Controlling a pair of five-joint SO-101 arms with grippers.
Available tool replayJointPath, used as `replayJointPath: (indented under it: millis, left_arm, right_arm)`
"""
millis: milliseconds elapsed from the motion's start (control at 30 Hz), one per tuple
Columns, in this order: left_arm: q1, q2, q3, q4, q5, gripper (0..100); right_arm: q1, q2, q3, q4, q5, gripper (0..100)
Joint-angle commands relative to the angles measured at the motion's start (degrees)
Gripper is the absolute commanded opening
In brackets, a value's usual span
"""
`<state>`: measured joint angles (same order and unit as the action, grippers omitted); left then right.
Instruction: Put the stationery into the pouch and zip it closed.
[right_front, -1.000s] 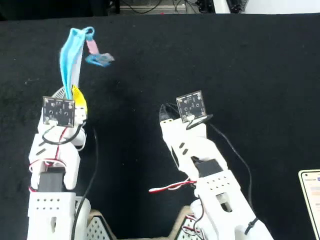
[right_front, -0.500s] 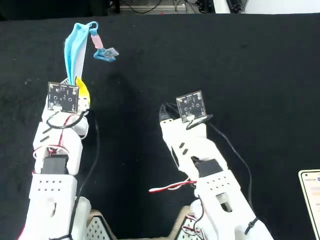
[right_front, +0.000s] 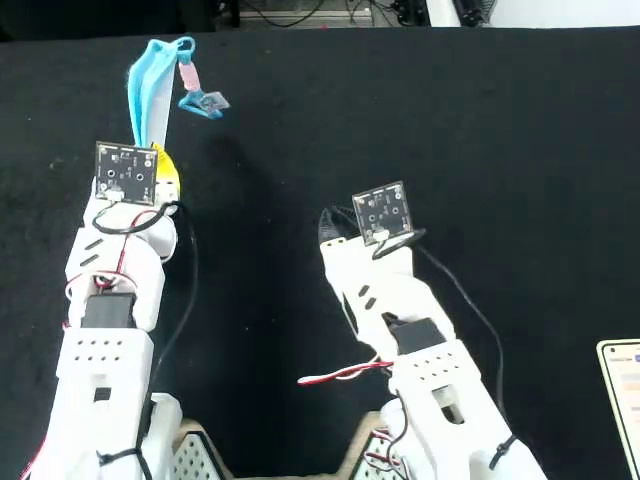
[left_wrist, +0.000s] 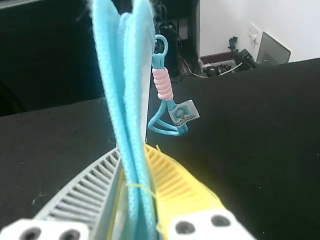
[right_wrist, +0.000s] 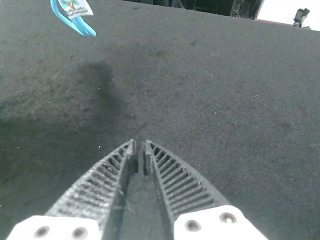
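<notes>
1. Pouch (left_wrist: 125, 75) (light blue, zip charm (left_wrist: 172, 117) dangling) stood clamped upright in the left gripper (left_wrist: 132, 150), above the table (right_front: 500, 150).
2. Right gripper (right_wrist: 140, 147) sat clenched, empty, well apart.
3. Left arm had carried the pouch farther out.

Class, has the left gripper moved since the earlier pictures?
Yes. The left gripper, holding the light blue pouch, moved toward the far edge of the black table.
</notes>
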<state>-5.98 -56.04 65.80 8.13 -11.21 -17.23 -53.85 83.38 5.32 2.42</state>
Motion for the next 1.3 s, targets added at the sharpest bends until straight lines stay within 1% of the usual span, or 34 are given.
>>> replayJointPath:
  millis: [0, 133, 233, 567, 833, 900, 1033, 1167, 1267]
  left_arm:
    - [0.7, 2.7, -5.8, -1.2, -0.8, 3]
    - [0.7, 6.2, -9.0, -1.1, -7.0, 3]
    - [0.7, 8.0, -10.9, -1.0, -9.2, 3]
    - [0.8, 8.9, -9.4, -1.0, -9.0, 3]
    - [7.4, 9.1, -6.2, -1.0, -8.9, 3]
    - [8.6, 9.1, -5.0, -1.1, -7.0, 3]
    - [9.1, 9.1, -3.3, -1.1, 0.6, 3]
    - [9.2, 9.1, -1.7, -1.1, 6.7, 4]
    - [9.2, 9.2, 0.4, -1.1, 12.0, 12]
  right_arm:
    - [-0.8, 0.0, -0.5, -1.5, 0.7, 1.8]
    - [-0.8, 0.0, -0.5, -1.5, 0.7, 1.9]
    - [-0.8, 0.0, -0.5, -1.5, 0.7, 1.9]
    - [-0.9, 0.0, -0.5, -1.5, 0.7, 2.1]
    - [-0.9, 0.0, -0.5, -1.5, 0.7, 2.1]
    - [-0.9, 0.0, -0.5, -1.5, 0.7, 2.1]
    - [-0.9, 0.0, -0.5, -1.5, 0.7, 2.1]
    - [-0.9, 0.0, -0.5, -1.5, 0.7, 2.1]
    - [-0.9, 0.0, -0.5, -1.5, 0.7, 2.1]
